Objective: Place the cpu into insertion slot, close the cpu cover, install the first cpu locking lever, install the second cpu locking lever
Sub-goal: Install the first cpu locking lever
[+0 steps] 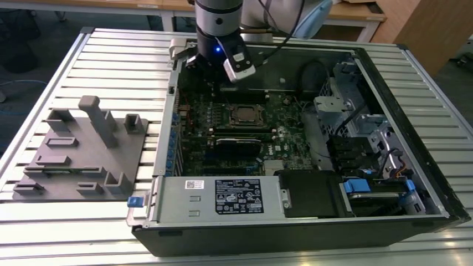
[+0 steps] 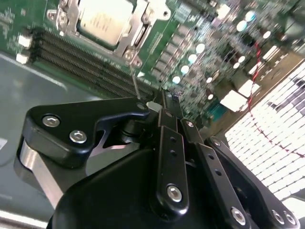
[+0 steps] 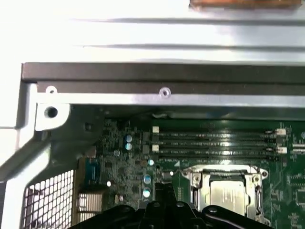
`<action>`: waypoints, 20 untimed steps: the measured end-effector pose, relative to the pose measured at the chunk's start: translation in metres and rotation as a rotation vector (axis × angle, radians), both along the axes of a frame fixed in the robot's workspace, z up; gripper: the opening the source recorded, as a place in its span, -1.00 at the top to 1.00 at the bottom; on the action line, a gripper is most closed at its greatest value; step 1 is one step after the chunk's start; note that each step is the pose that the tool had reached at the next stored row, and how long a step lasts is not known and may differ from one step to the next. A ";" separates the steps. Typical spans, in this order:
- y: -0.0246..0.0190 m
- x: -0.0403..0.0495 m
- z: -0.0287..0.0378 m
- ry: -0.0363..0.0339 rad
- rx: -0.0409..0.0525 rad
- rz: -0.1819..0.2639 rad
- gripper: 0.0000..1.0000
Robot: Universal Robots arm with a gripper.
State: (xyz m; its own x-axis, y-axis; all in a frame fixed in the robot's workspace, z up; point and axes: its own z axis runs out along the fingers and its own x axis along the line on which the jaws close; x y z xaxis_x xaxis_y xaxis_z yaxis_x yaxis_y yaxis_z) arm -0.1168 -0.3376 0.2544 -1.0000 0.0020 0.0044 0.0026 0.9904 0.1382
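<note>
We see the small square cpu (image 1: pixel 242 115) with its dull silver top seated in the dark square insertion slot (image 1: pixel 230 111) on the green circuit board (image 1: pixel 292 138), inside the open black computer case (image 1: pixel 296 241). The thin silvery cpu cover (image 3: pixel 196 183) lies flat around it, and the chip shows through its window. The black gripper (image 2: pixel 164 98) hangs near the socket, beside the long black memory slots (image 3: pixel 209 143). Its fingers (image 2: pixel 162 124) are drawn together with no gap we can make out. A thin metal rod (image 2: pixel 135 78) runs from the socket's corner to the gripper's tip; whether it is gripped we cannot tell.
</note>
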 end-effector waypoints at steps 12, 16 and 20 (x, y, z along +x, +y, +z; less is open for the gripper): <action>-0.0040 -0.0043 -0.0013 0.0001 0.0914 0.000 0.80; -0.0044 -0.0043 -0.0018 0.0006 0.1248 0.000 0.80; -0.0044 -0.0043 -0.0018 0.0006 0.1276 0.000 0.80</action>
State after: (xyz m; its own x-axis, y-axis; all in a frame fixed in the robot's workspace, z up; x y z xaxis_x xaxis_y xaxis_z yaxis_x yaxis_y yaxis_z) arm -0.1211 -0.3421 0.2526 -1.0000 0.0015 0.0052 0.0028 0.9648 0.2631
